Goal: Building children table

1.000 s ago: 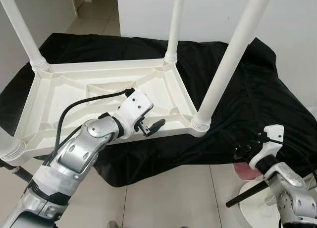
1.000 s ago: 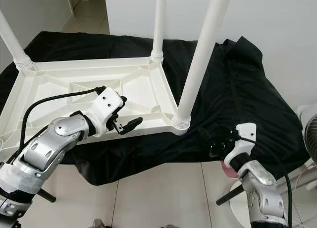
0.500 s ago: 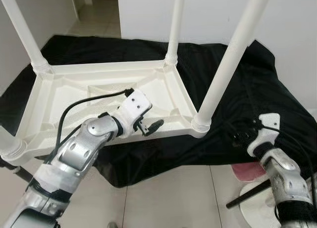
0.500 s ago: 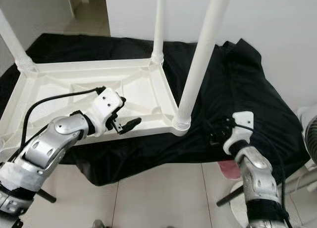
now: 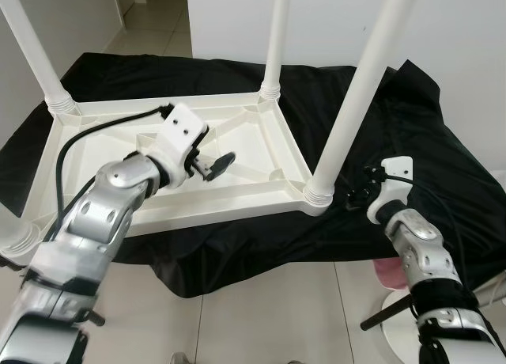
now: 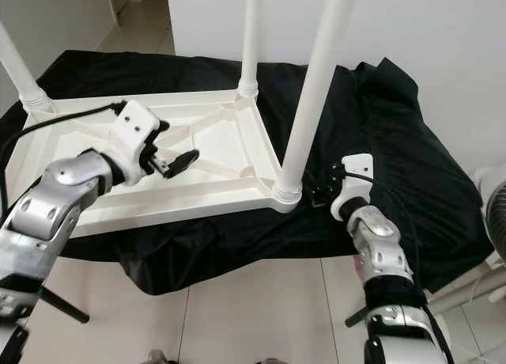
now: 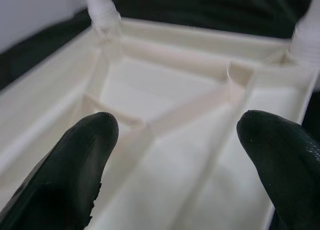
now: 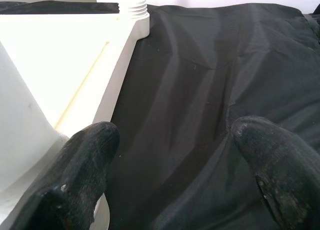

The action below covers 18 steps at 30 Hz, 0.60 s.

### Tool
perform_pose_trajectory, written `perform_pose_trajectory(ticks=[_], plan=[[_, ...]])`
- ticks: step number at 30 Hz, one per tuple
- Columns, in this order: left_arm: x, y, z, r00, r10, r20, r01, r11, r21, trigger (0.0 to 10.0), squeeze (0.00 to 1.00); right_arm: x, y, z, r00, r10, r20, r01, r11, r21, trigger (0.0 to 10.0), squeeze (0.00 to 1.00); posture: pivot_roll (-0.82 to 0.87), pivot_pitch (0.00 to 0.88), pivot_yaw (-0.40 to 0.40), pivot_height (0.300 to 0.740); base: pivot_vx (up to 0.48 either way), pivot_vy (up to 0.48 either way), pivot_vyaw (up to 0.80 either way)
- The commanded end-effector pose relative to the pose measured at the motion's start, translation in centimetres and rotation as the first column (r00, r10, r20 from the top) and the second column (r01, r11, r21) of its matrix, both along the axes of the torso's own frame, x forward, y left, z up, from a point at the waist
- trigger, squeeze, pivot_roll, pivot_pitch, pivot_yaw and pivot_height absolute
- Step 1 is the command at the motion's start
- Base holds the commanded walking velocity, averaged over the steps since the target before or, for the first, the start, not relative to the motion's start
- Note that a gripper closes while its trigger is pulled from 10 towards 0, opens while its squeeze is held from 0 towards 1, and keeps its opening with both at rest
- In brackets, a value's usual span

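**A:** Where does the children's table (image 5: 237, 191) sit?

**B:** It lies upside down on a black cloth (image 5: 395, 134) that covers a low surface, its ribbed underside facing up. White legs rise from the corners: the near right leg (image 5: 356, 95), the far right leg (image 5: 277, 39) and the far left leg (image 5: 35, 51) all stand upright in their sockets. At the near left corner only the base of a fourth leg (image 5: 16, 237) can be seen at the picture's edge.

**A:** And the left gripper (image 5: 212, 166)?

**B:** It hovers over the middle of the upturned tabletop, above the diagonal ribs, and points toward the right side of the frame. In the left wrist view its two black fingers (image 7: 75, 165) stand wide apart with nothing between them, and the ribbed white underside lies beyond them.

**A:** What about the right gripper (image 5: 357, 191)?

**B:** It is over the black cloth just beside the base of the near right leg, on that leg's right. In the right wrist view the fingers (image 8: 80, 180) are spread wide and hold nothing; the cloth lies between them, with the table's white edge and a leg's threaded collar (image 8: 131, 10) off to one side.

**A:** Anything else around?

**B:** Pale floor tiles (image 5: 261, 316) in front of the cloth, a white wall (image 5: 458, 32) behind, and the white base of a stand (image 5: 407, 332) on the floor near the right arm, with something pink (image 5: 387, 273) just beside it.
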<state>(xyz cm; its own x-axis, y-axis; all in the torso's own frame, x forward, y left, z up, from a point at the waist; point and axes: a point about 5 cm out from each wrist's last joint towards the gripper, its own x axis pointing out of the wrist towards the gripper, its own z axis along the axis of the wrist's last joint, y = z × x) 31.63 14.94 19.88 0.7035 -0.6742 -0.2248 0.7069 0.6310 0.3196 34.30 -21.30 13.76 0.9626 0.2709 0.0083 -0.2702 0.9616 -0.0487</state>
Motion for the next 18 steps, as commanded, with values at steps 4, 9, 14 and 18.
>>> perform_pose_trajectory(ticks=[4, 9, 14, 18], plan=[[-0.8, 1.5, -0.9, 0.996, -0.029, -0.086, 0.032, 0.999, 0.043, 10.0, 0.0, 0.0, 1.0, -1.3, 0.997, 0.046, -0.057, -0.047, 0.999, -0.019, 10.0, 0.0, 0.01, 0.079, -0.006, 0.74, 0.0, 0.0, 0.0], [-2.0, 3.5, -2.9, 0.976, -0.031, -0.215, 0.059, 0.991, 0.122, 10.0, 0.0, -0.1, 0.9, -1.9, 0.996, 0.054, -0.07, -0.056, 0.998, -0.028, 10.0, 0.0, 0.01, 0.085, -0.004, 0.74, 0.0, 0.0, 0.0], [-2.2, 4.7, -3.7, 0.966, 0.01, -0.259, 0.036, 0.984, 0.172, 10.0, 0.0, 0.3, -0.1, -1.8, 0.998, -0.021, -0.061, 0.02, 1.0, -0.016, 10.0, 0.0, 0.01, 0.098, 0.001, 0.74, 0.0, 0.0, 0.0], [-2.2, 5.0, -3.9, 0.965, 0.023, -0.262, 0.03, 0.98, 0.195, 10.0, 0.0, 0.5, -0.4, -1.7, 0.997, -0.052, -0.059, 0.051, 0.999, -0.006, 10.0, 0.0, 0.01, 0.1, 0.002, 0.74, 0.0, 0.0, 0.0]])
